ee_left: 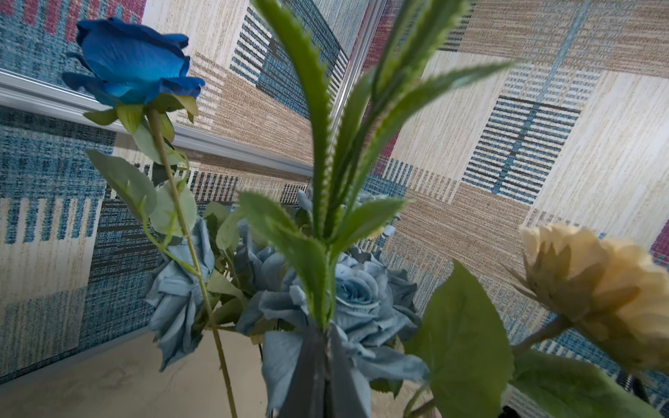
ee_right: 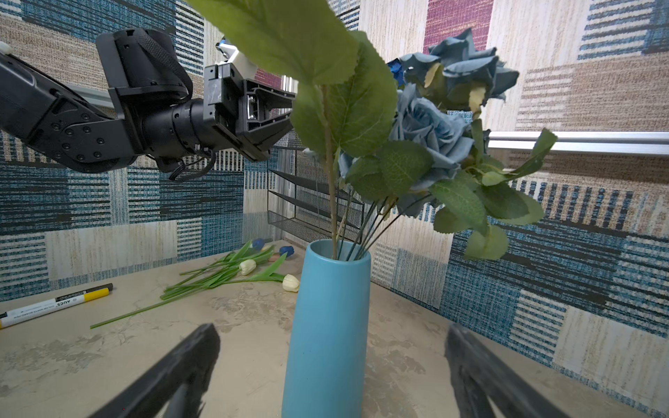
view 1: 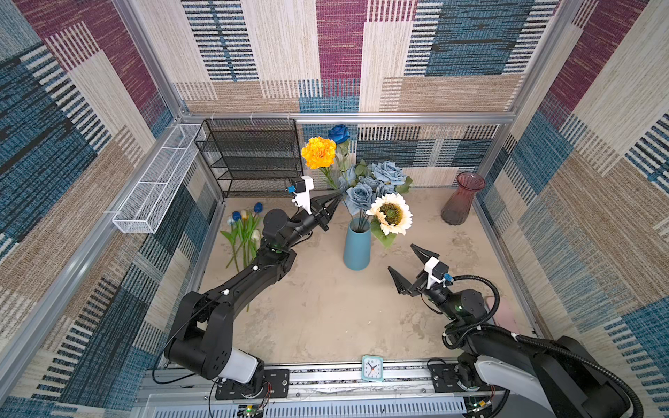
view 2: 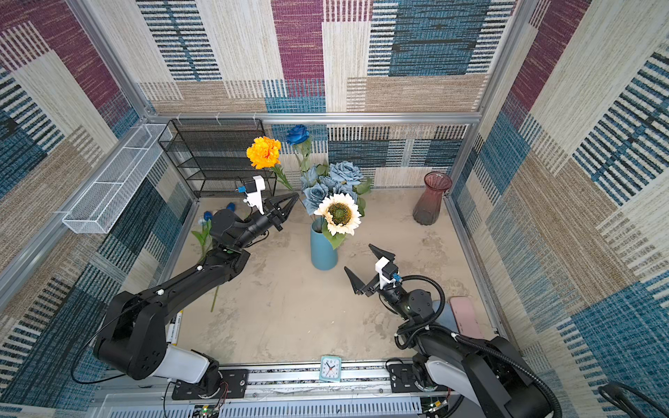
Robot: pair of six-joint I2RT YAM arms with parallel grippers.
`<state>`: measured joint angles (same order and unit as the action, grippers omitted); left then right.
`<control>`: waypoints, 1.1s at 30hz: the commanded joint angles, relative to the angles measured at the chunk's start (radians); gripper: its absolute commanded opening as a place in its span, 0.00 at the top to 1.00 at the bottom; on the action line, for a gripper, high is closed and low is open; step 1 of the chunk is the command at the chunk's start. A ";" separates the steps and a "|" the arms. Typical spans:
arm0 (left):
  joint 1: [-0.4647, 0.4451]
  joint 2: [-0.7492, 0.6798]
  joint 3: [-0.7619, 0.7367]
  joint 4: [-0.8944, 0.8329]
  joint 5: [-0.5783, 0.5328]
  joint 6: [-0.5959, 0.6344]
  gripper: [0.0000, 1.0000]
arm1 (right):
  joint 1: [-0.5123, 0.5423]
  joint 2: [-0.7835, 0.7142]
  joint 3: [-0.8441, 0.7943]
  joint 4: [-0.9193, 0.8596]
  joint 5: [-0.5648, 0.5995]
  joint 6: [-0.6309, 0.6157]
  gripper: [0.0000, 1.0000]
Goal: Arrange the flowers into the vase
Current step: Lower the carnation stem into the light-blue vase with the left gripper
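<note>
The task is judged to be more than half done. The dusty-blue roses (view 1: pixel 389 172) and the cream sunflower (view 1: pixel 391 213) are set in the blue vase (view 1: pixel 357 249), which stands upright near the middle of the surface (view 1: pixel 325 307). The deep-blue rose (view 1: pixel 339 133) rises above them, and its stem appears to run down into the same vase. The orange bloom (view 1: pixel 318 152) is not yet released. Its stem is clamped in the left gripper (view 1: pixel 336 198), whose jaws are pressed together on it just beside the roses and above the vase mouth. Whether the stem's lower end has entered the mouth cannot be told. The tulips (view 1: pixel 246 224) are left to be placed. They lie flat in a loose bundle on the surface at the left, partly hidden behind the left arm (view 1: pixel 253 278).

That arm is stretched forward and raised, with its wrist angled toward the bouquet. The right gripper (view 1: pixel 401 257) is held well above the surface, near the vase on its other side. It is pointed at the vase with its jaws spread wide, and nothing is held between them.
</note>
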<state>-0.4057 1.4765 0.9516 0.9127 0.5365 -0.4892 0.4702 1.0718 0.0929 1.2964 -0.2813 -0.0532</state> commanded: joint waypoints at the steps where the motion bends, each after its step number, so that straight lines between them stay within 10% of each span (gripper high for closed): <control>1: -0.012 -0.015 -0.018 -0.054 -0.007 0.088 1.00 | 0.001 0.002 0.008 0.040 -0.004 0.006 0.00; 28: -0.064 0.069 -0.074 -0.052 0.010 0.107 1.00 | 0.001 0.034 0.013 0.049 -0.004 0.000 0.00; 33: -0.074 0.061 -0.070 -0.098 0.013 0.147 0.83 | 0.001 0.034 0.014 0.047 -0.002 -0.001 0.00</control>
<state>-0.4763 1.5459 0.8806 0.7959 0.5304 -0.3901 0.4702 1.1049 0.0978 1.3037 -0.2810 -0.0536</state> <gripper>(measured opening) 0.138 0.996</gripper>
